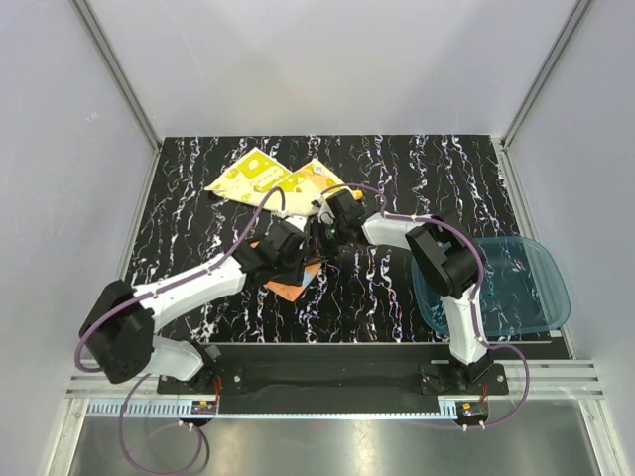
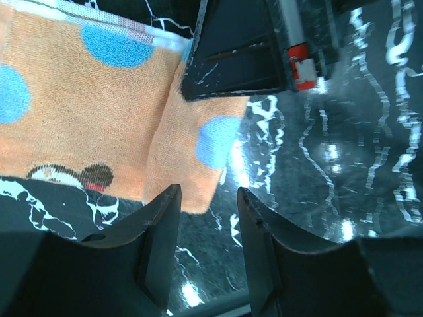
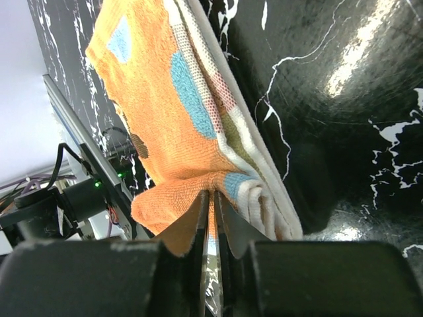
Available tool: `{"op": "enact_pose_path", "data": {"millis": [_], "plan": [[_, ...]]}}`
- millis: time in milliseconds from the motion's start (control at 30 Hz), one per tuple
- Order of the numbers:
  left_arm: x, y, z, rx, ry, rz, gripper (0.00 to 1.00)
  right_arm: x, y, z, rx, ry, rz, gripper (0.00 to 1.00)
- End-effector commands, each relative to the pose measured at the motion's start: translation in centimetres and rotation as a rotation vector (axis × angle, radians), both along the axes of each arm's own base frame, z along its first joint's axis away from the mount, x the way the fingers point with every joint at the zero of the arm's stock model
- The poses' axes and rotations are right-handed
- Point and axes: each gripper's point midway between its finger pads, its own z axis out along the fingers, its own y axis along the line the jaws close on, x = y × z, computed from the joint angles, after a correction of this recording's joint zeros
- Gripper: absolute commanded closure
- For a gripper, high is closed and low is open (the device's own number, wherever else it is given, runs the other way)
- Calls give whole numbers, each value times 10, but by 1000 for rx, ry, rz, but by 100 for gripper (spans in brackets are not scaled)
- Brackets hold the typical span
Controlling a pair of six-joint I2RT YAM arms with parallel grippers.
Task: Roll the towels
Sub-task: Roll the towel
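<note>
The orange towel (image 1: 290, 289) with light-blue dots lies on the black marbled table, mostly hidden under both grippers in the top view. In the right wrist view it (image 3: 165, 112) is partly folded, and my right gripper (image 3: 211, 201) is shut on its bunched near edge. In the left wrist view the orange towel (image 2: 86, 125) lies creased, and my left gripper (image 2: 206, 201) is open and empty just off its corner, with the table showing between the jaws. In the top view the left gripper (image 1: 298, 253) and the right gripper (image 1: 330, 243) stand close together. The yellow patterned towel (image 1: 263, 177) lies spread behind them.
A translucent blue plastic tray (image 1: 516, 297) sits at the right edge of the table, beside the right arm. White walls with metal frame posts enclose the table on three sides. A rail runs along the near edge by the arm bases.
</note>
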Motion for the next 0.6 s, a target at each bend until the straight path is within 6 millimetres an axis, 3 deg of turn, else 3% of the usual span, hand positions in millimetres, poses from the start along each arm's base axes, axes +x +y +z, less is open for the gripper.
{"op": "enact_pose_path", "data": {"millis": [0, 267, 567], "plan": [[16, -2, -7, 42, -56, -7, 55, 2, 9, 7, 12, -36, 33, 87], [9, 13, -45, 144, 11, 14, 53, 3, 9, 5, 4, -35, 40, 88], [-9, 28, -65, 178, 72, 52, 50, 10, 11, 7, -10, -39, 46, 89]]}}
